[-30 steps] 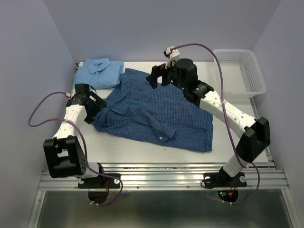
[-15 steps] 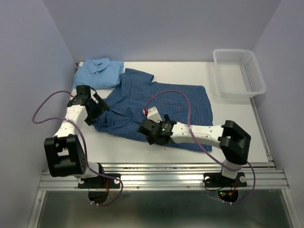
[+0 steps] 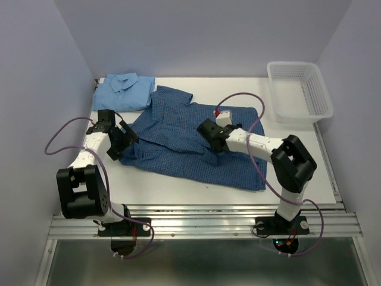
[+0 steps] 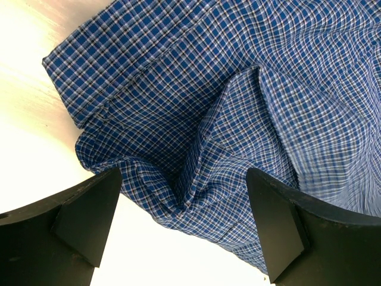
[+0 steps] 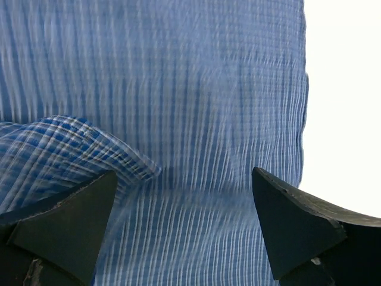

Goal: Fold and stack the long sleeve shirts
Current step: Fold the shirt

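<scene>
The dark blue checked shirt point(image 3: 196, 140) lies spread and rumpled across the middle of the table. The light sky blue shirt point(image 3: 124, 91) lies folded at the back left corner, collar up. My left gripper point(image 3: 124, 140) is open at the checked shirt's left edge; in the left wrist view a bunched fold of the checked shirt point(image 4: 202, 149) lies between and beyond its fingers point(image 4: 89, 214). My right gripper point(image 3: 209, 134) hovers open over the middle of the checked shirt point(image 5: 190, 119), nothing between its fingers point(image 5: 297, 226).
A white mesh basket point(image 3: 299, 90) stands at the back right corner. Bare white table point(image 3: 172, 189) shows along the front edge and on the right point(image 5: 345, 89). Cables loop off both arms.
My right arm swung from the shirt's near edge back up over its middle; a second ago it was raised at the back. The left gripper crept slightly toward the shirt's edge.
</scene>
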Controlling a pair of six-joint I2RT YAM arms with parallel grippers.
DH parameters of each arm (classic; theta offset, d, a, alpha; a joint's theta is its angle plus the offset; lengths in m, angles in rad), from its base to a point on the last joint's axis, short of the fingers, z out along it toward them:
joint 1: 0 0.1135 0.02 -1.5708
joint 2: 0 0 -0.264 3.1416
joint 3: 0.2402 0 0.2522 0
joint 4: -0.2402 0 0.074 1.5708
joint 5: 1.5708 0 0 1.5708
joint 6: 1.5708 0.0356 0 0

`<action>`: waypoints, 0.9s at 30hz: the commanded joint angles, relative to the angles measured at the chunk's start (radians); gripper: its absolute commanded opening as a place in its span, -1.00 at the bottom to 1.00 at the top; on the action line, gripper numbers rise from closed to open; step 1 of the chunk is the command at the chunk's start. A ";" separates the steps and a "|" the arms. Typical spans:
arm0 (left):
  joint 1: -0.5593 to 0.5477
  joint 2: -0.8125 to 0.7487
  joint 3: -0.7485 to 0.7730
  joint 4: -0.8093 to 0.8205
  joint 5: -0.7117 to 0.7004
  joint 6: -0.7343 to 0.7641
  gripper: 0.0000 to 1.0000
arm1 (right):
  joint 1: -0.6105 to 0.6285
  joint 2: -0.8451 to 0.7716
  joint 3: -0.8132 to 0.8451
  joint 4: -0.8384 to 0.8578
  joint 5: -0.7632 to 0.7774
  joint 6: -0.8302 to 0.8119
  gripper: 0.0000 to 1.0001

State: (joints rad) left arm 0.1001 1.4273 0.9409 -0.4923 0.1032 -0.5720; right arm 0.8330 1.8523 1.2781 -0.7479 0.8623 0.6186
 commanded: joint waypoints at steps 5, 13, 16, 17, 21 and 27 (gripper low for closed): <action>0.004 -0.015 0.004 0.006 -0.011 0.004 0.97 | -0.255 0.004 0.142 0.276 -0.215 -0.197 1.00; 0.004 -0.021 -0.010 0.015 -0.013 -0.002 0.97 | -0.255 -0.325 -0.085 0.293 -0.662 -0.047 1.00; 0.004 -0.022 -0.024 0.024 -0.005 -0.003 0.97 | -0.255 -0.464 -0.292 0.442 -0.920 0.041 1.00; 0.006 -0.022 -0.025 0.026 -0.005 -0.006 0.97 | -0.255 -0.481 -0.330 0.465 -0.960 0.071 1.00; 0.004 -0.021 -0.024 0.029 0.001 -0.006 0.97 | -0.255 -0.510 -0.457 0.597 -1.062 0.153 1.00; 0.006 -0.010 -0.014 0.026 0.012 0.003 0.97 | -0.255 -0.409 -0.448 0.640 -1.005 0.197 1.00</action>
State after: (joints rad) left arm 0.1001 1.4273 0.9226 -0.4690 0.1051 -0.5770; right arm 0.5774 1.4067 0.8078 -0.2428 -0.1143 0.7578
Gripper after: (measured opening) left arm 0.986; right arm 0.998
